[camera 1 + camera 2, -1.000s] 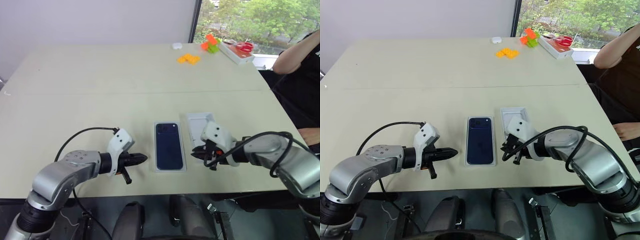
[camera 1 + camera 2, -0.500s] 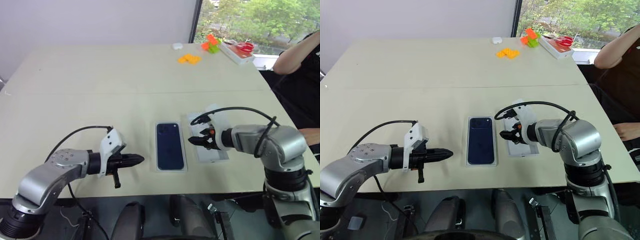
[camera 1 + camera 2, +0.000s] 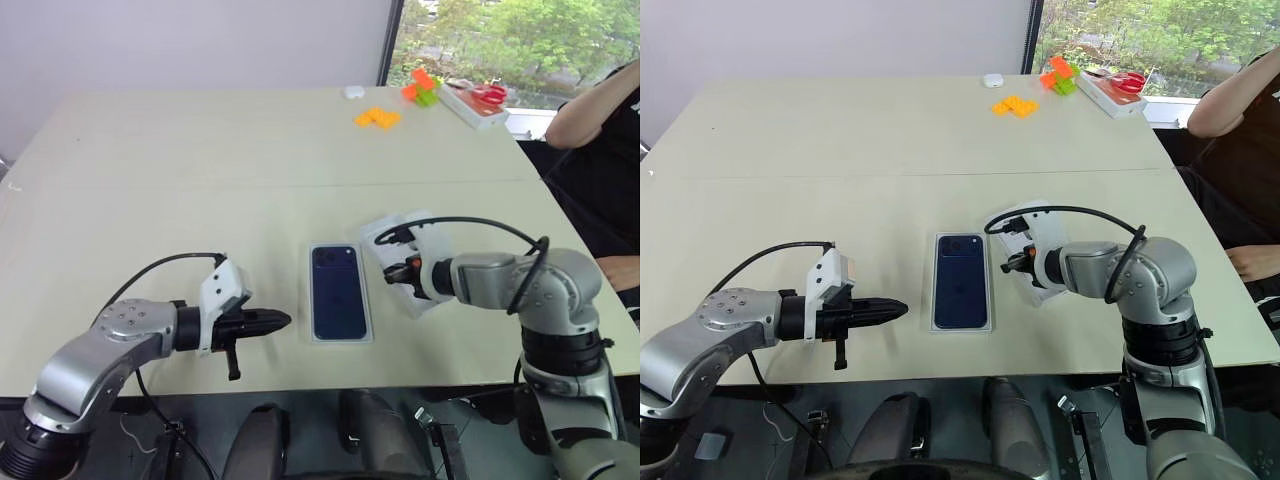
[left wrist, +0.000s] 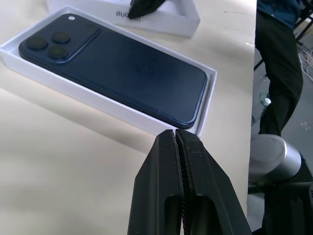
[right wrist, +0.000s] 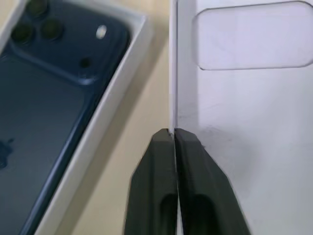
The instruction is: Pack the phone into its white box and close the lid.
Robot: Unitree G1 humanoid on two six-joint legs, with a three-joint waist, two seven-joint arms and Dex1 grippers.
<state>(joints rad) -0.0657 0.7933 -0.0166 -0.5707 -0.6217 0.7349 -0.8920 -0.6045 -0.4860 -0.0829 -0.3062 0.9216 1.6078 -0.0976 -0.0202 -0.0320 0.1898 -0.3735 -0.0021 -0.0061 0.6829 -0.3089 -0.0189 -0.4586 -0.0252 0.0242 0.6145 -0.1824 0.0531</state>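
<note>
The phone point(image 3: 337, 292) already lies face down in the white box point(image 4: 98, 100) at the near middle of the table point(image 3: 200, 180), so the risks all concern the lid point(image 3: 388, 238). The right gripper point(image 5: 172, 132) is clenched on the thin rim of the lid, which sits tilted just right of the box, one edge raised. Such a narrow pinch on a smooth wall could slip, and the lid would drop onto the table or onto the phone. If it comes down askew, its rim may catch the wall of the box and push the box across the smooth top rather than sliding over it. The left gripper point(image 3: 280, 320) hovers just left of the box, clamped tight on nothing, so nothing braces the box against a shove.

The table is pale beige and matte. At its far corner by the window lie orange blocks point(image 3: 377, 117) and a white tray point(image 3: 470, 108) with red scissors. Trees show outside, and a person's arm point(image 3: 590, 110) rests at the right edge
</note>
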